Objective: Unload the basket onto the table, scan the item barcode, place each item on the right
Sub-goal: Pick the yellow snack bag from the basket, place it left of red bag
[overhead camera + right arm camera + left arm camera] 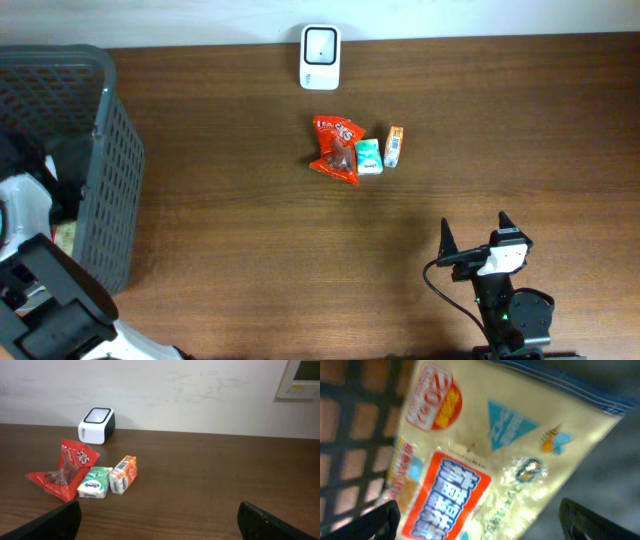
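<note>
Surface, overhead view: dark wood worktop (250,260), with a pale strip along the top edge.
Scanner: white barcode scanner (320,57) at top centre, at the worktop's far edge.
Items at centre: red snack bag (336,150), green packet (369,157) and orange carton (394,146) sit in a row just beside one another, below the scanner.
Basket: grey mesh basket (115,170) at the left edge.
Right end effector (474,226): lower right, fingers apart with nothing between them, well apart from the items.
Left arm (50,300): lower left, reaching into the basket.
Left wrist view: a pale yellow packet (520,450) with a red-orange label fills the frame and lies against the basket mesh.
Left end effector (487,522): fingers spread wide at the lower corners, the packet beyond them, no grip on it.
Right wrist view: the scanner stands at upper left before a white wall (200,390), with the three items in front of it and a wall panel (302,377) at upper right.
Right end effector, same view: fingers apart at the lower corners, empty.
</note>
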